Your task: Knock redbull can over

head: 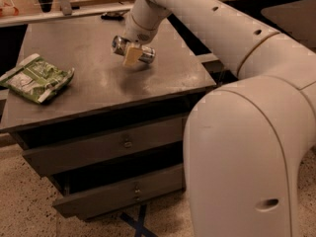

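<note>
My gripper (132, 57) hangs over the bench (89, 90), its fingers (130, 54) opening around the redbull can (146, 57), which lies sideways between them. I can see only one finger; the other is hidden behind the can. A green bag (37, 78) lies well apart from the fingers.

We see the tool (132, 52) above the back middle of the bench (98, 90). Its pale tan finger pad (130, 56) looks matt and rubbery, and it is letting go of the redbull can (146, 57), which is shiny silver metal. The arm (237, 48) wears smooth cream plastic shells with a soft satin sheen. The bench top is dark, flat and dull, with faint reflections. The green snack bag (37, 78) is crinkled, glossy plastic film. The floor (29, 211) looks like speckled, lightly polished stone.
</note>
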